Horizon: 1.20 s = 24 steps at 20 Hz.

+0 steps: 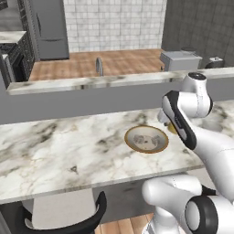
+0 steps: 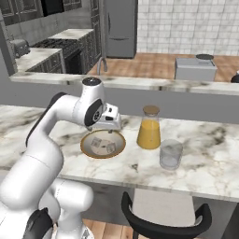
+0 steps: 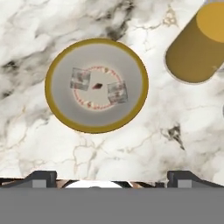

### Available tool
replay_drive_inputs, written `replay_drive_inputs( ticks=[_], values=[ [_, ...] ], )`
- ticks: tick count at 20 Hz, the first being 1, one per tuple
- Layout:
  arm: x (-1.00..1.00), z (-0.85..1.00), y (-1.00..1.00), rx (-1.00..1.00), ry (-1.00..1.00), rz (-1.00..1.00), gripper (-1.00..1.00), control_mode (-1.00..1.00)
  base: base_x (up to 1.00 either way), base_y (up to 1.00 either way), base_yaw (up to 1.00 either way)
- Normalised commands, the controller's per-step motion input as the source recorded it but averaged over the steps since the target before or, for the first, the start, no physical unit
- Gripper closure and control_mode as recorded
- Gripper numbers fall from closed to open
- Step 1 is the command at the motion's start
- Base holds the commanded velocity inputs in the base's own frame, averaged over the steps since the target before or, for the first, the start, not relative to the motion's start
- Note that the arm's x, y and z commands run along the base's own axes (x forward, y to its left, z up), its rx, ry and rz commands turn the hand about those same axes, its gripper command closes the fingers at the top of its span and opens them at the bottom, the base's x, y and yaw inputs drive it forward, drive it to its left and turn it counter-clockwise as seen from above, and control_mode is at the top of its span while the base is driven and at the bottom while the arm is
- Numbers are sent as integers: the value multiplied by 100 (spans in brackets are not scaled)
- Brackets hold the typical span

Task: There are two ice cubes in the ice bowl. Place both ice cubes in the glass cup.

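The ice bowl [image 3: 96, 42], tan-rimmed and pale grey inside, sits on the marble counter. Two ice cubes lie in it, one left of centre [image 3: 80, 79] and one right of centre [image 3: 117, 92]. My gripper [image 3: 113, 178] hangs off to the side of the bowl, open wide, with nothing between its fingertips [image 3: 41, 177]. In the right base view the gripper [image 2: 109, 129] shows just past the far rim of the ice bowl [image 2: 102, 157], with both ice cubes [image 2: 96, 142] [image 2: 110, 147] visible. The clear glass cup [image 2: 171, 154] stands upright to the right, past the juice carafe. The ice bowl [image 1: 146, 151] also shows in the left base view.
An orange juice carafe [image 2: 149, 127] with a cork lid stands between bowl and cup; it appears as carafe [image 3: 197, 48] in the hand view. A raised marble ledge [image 2: 140, 84] runs behind the counter. A dark chair back [image 2: 163, 224] sits below the front edge.
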Motion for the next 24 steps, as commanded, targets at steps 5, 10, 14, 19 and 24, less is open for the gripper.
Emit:
replay_drive_inputs(
  ticks=[5,10,14,19,24],
  values=[
    [50,-49,0,-10,9,0,-100,-100,0,0,0],
    [27,-48,1,-6,12,0,-100,-100,0,0,0],
    [15,-33,1,0,20,0,-100,-100,0,0,0],
    [26,-35,0,-1,7,0,-100,-100,0,0,0],
    [42,-37,0,-5,1,0,-100,-100,0,0,0]
  ],
)
